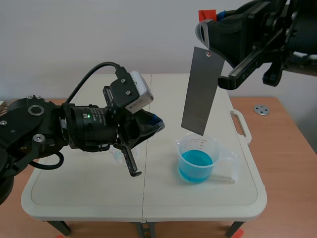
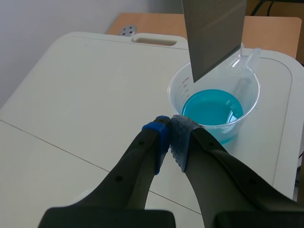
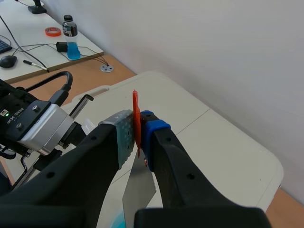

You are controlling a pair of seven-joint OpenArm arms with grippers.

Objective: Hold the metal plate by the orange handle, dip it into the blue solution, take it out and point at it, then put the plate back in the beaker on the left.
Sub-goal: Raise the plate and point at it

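Metal plate (image 1: 200, 91) hangs over the beaker of blue solution (image 1: 197, 159). Its lower edge is just above the rim and clear of the liquid. The right gripper (image 1: 207, 29) is clamped on the orange handle (image 1: 207, 14) at the plate's top end. The left gripper (image 1: 156, 121) has its fingers pressed together on nothing, and its tip is aimed toward the plate and the beaker.

We judge this to be the pointing step, with the plate out of the solution and the left arm indicating it. Next we need to carry the plate across to the clear beaker on the left (image 1: 119, 156). That beaker sits half hidden behind the left gripper, so that arm should clear the way first.

The plate's long axis runs nearly upright. Its handle end is up and leans slightly toward the right arm, and its free end points down at the solution.
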